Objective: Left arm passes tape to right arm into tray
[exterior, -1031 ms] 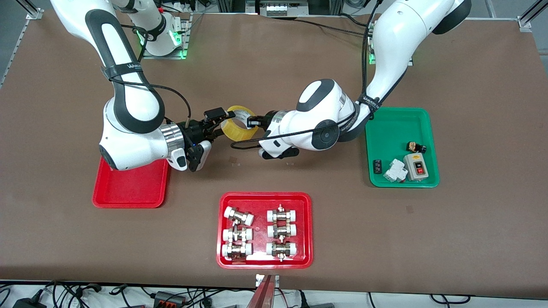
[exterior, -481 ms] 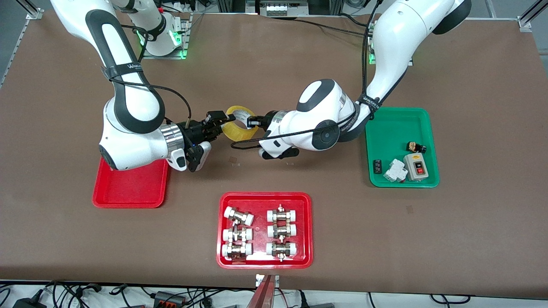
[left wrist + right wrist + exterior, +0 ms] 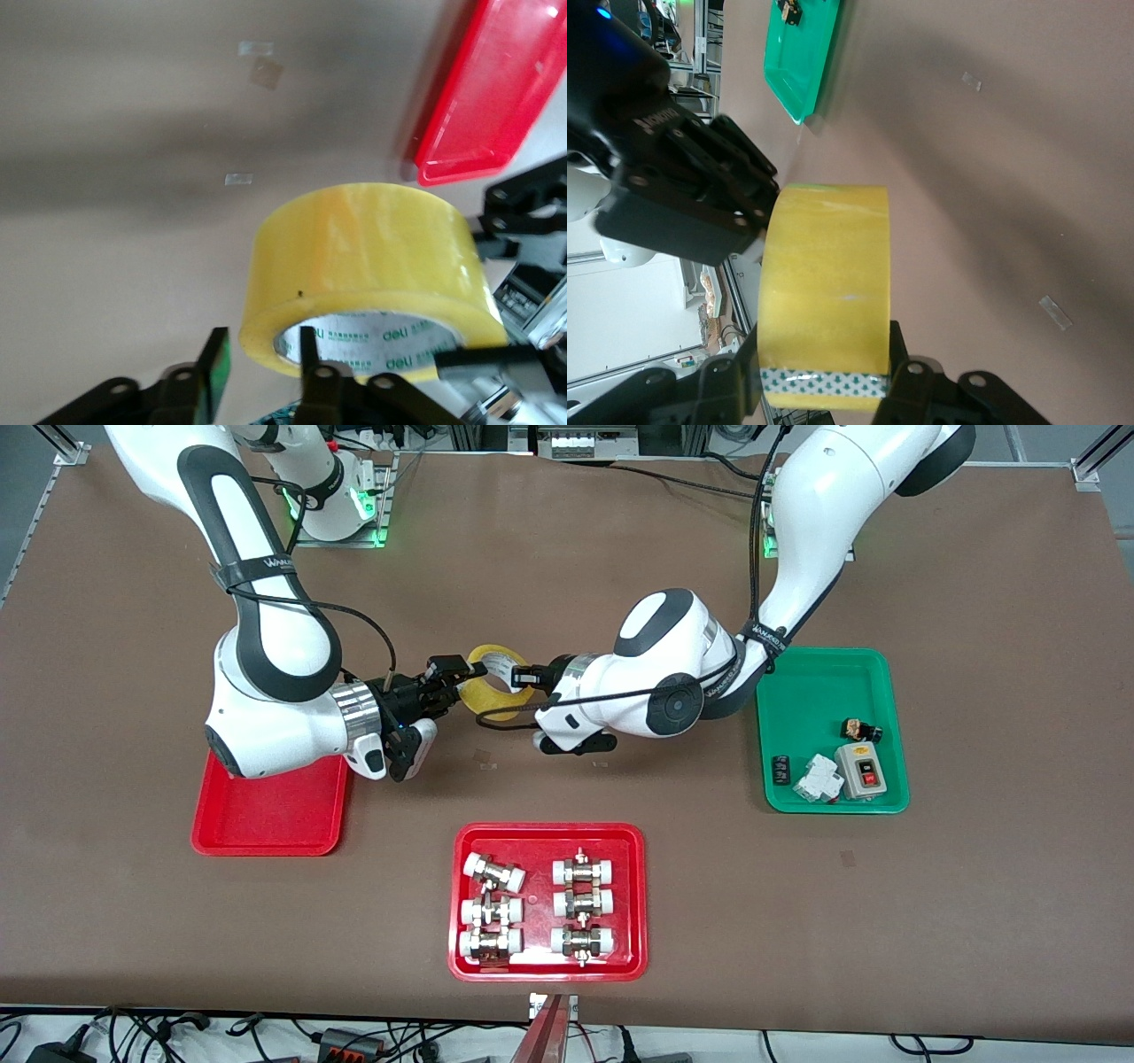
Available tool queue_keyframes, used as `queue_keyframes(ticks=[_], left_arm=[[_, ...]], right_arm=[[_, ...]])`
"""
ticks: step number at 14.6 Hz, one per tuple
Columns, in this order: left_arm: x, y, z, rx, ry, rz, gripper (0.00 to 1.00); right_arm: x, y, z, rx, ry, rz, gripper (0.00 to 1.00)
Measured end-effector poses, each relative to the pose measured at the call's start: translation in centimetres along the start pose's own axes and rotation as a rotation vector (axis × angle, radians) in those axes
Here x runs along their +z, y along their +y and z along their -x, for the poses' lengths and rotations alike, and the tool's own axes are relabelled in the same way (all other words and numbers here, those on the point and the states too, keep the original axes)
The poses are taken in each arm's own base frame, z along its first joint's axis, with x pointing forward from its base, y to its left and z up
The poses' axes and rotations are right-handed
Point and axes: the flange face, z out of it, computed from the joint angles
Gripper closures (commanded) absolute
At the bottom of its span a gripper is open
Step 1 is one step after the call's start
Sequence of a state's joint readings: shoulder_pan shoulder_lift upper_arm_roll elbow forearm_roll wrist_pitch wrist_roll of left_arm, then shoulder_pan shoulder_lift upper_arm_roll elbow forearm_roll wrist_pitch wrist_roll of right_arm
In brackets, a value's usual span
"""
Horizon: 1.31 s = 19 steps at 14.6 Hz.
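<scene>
- Since a second ago, right gripper [image 3: 457, 676] has clamped the tape [image 3: 493, 688] mid-table.
- Left wrist view alone shows left gripper [image 3: 261, 365] fingers slackened, straddling its wall.

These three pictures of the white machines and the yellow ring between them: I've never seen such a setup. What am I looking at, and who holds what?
Two white robot arms work at a brown table. The wide picture looks down from a high camera facing them; the other two come from cameras on each arm's wrist. In mid-air between the arms is a roll of yellow tape. The right pincer is shut on the roll's wall. The left pincer is at the roll's other edge, one finger inside the core, its jaws partly apart. On the table lie a plain red tray under the right arm, a red tray of metal fittings and a green tray of small electrical parts.
</scene>
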State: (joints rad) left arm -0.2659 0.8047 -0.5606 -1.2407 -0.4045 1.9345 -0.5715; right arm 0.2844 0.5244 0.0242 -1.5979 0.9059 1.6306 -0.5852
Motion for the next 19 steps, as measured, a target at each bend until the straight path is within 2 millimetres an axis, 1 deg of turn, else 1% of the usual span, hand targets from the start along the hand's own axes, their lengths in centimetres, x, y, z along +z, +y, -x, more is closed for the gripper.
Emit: queue_keyframes(ticks=[2,4,5,6,7,9,12,13,14,15,17,19], left_arm=[[-2.2,-1.0,-1.2,0.021,0.026,0.021,0.00],[-5.3,-2.6,-2.2,0.017,0.034,0.028,0.00],[-6.9,-3.3,-2.3,0.020,0.040,0.020,0.00],[-8.7,-3.8,-2.4,0.020,0.057,0.011,0.00],[-10.9,-4.5,-2.3,0.016,0.078,0.004,0.00],[-13.5,-5.9,-1.9,0.002,0.062,-0.019,0.00],[-16.9,-9.2,-1.1,-0.015,-0.030,-0.066,0.00],[-18.4,-9.8,-0.4,-0.003,-0.049,-0.102,0.00],[-19.9,-10.1,0.5,0.010,-0.050,-0.172,0.00],[-21.6,-10.3,1.8,0.016,-0.037,-0.272,0.00],[-25.5,-10.1,4.6,0.012,0.016,-0.422,0.00],[-29.0,-9.9,7.7,-0.004,0.052,-0.481,0.00]], right_arm=[[0.1,0.2,0.0,0.003,-0.001,0.000,0.71],[0.1,0.3,0.0,0.004,0.000,0.000,0.71],[0.1,0.3,0.0,0.004,0.000,0.001,0.71],[0.1,0.3,0.0,0.004,0.000,0.001,0.71],[0.1,0.4,0.0,0.005,-0.001,0.002,0.71],[0.1,0.6,0.1,0.004,-0.011,0.018,0.71],[-0.4,1.5,0.4,0.005,-0.028,0.081,0.71],[-1.2,2.2,0.7,0.014,-0.025,0.106,0.71],[-2.6,3.4,1.2,0.030,-0.016,0.133,0.71],[-4.5,4.8,1.9,0.053,0.002,0.153,0.71],[-9.6,8.4,4.1,0.133,0.074,0.165,0.71],[-15.2,12.4,7.5,0.258,0.166,0.159,0.71]])
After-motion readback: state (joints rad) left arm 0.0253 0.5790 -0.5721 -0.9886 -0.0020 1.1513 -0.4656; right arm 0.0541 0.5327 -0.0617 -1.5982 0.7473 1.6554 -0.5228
